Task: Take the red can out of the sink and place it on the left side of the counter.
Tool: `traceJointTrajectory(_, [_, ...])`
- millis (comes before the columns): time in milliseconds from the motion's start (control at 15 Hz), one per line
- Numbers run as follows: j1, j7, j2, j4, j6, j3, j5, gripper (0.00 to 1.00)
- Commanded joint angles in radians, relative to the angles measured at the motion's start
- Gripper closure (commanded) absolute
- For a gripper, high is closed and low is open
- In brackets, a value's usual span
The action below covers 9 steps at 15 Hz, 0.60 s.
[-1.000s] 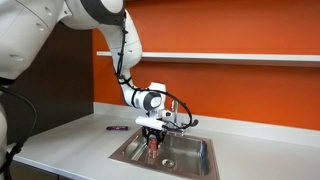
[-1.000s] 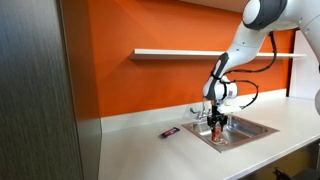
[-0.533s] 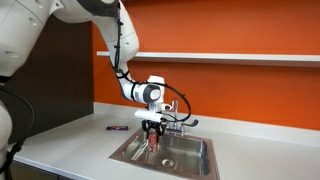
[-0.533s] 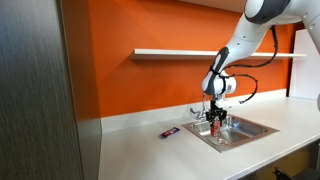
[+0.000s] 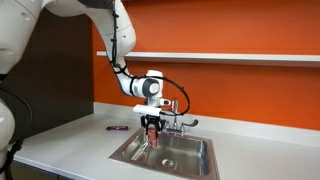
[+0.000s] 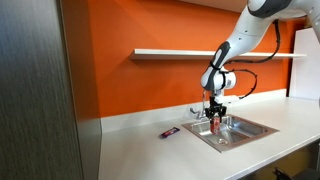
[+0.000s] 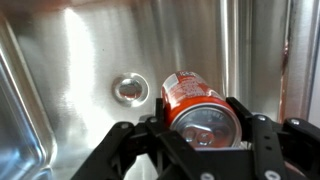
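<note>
Red can within the tool (just above the sink)

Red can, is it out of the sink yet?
Grabbing looks done: the claw is shut on the red can. In hand: it hangs above the sink, off the bottom. Left: carrying it to the left side of the counter and setting it down.

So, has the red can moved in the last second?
Yes. The red can, clamped in the gripper, has risen from low in the sink to about the base of the faucet.
</note>
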Motion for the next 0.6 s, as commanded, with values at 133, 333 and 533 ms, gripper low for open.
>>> traceJointTrajectory(133, [0.022, 0.034, -0.102, -0.056, -0.044, -0.013, -0.038, 0.62])
traceJointTrajectory(333, [0.031, 0.032, -0.134, -0.082, -0.059, -0.016, -0.062, 0.62])
traceJointTrajectory(533, [0.04, 0.031, -0.164, -0.109, -0.074, -0.013, -0.085, 0.62])
